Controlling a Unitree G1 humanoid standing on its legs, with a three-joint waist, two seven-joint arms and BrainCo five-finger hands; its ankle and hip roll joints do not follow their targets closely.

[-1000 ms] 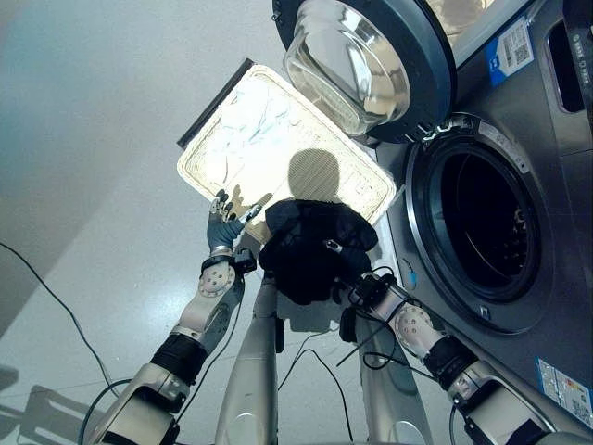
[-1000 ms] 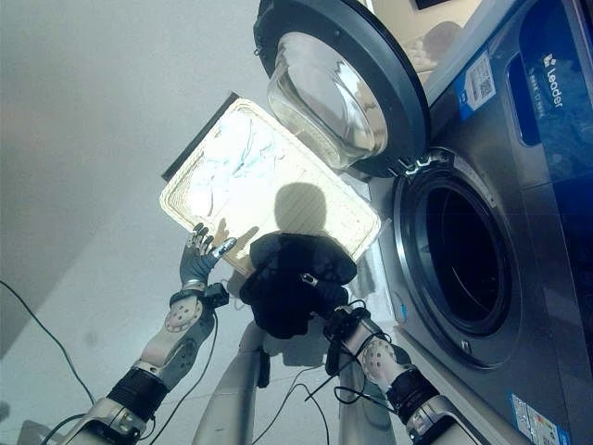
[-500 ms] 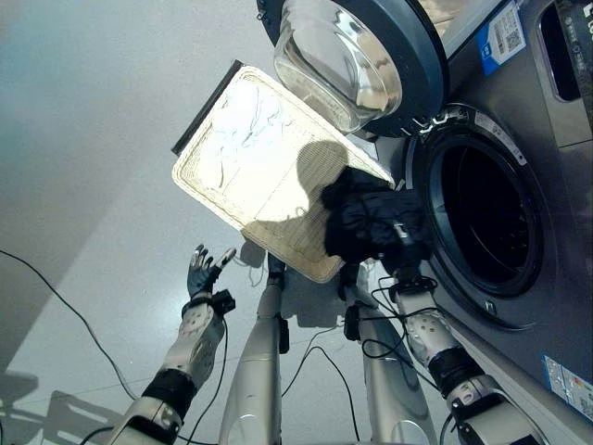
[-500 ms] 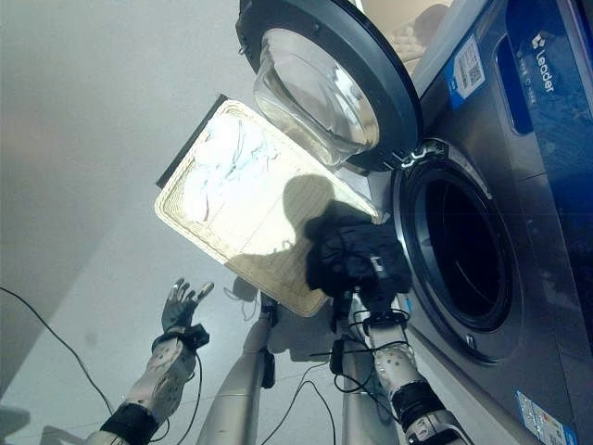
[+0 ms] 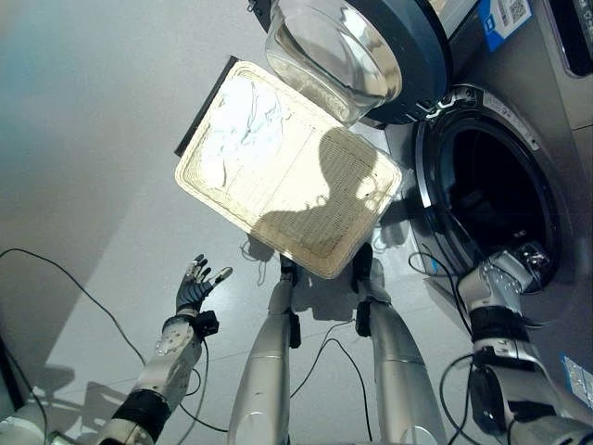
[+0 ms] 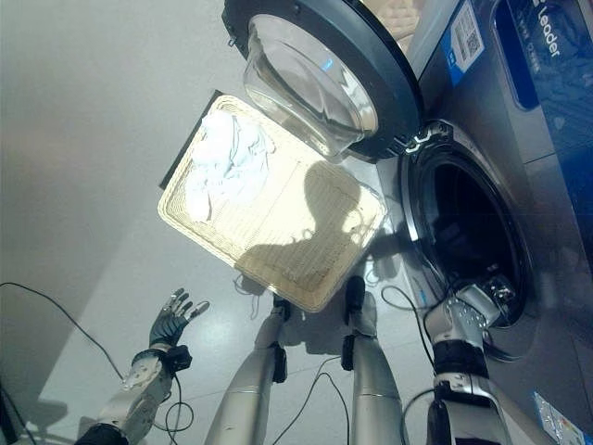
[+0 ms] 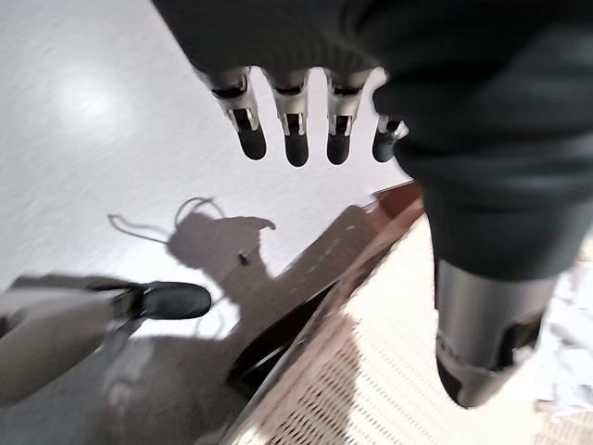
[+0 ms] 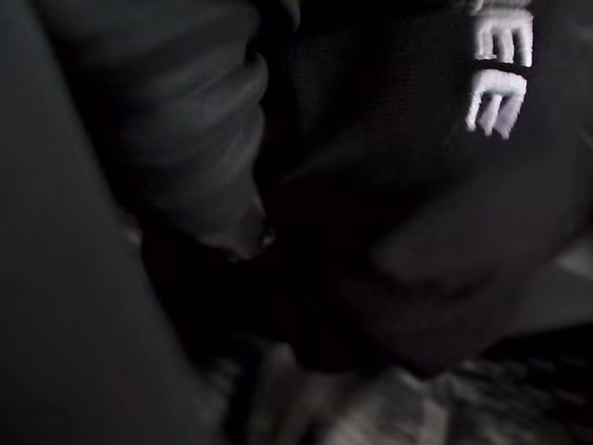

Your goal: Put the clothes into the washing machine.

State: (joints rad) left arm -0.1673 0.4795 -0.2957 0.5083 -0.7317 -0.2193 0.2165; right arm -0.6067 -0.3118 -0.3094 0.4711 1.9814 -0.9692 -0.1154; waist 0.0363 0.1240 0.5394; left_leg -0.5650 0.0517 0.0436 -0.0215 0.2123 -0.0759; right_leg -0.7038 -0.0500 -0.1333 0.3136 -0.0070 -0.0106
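Note:
The washing machine (image 5: 556,111) stands at the right with its round door (image 5: 371,42) swung open. My right hand (image 5: 521,260) reaches over the lower lip of the dark drum (image 5: 486,199). In the right wrist view a black garment (image 8: 417,185) with white lettering lies right against that hand, and the fingers are hidden in it. White clothes (image 6: 227,162) lie in the far left corner of the woven basket (image 5: 306,227). My left hand (image 5: 195,285) hangs open low at the left, apart from the basket, fingers (image 7: 292,130) straight and holding nothing.
The basket lies on the grey floor (image 5: 83,139) beside the machine's front, partly under the open door. Its near rim (image 7: 352,306) shows past my left hand. Bare floor stretches to the left of the basket.
My right hand has carried the black garment from over the basket to the right, into the drum. My left hand has dropped back from the basket's rim. The view has shifted.

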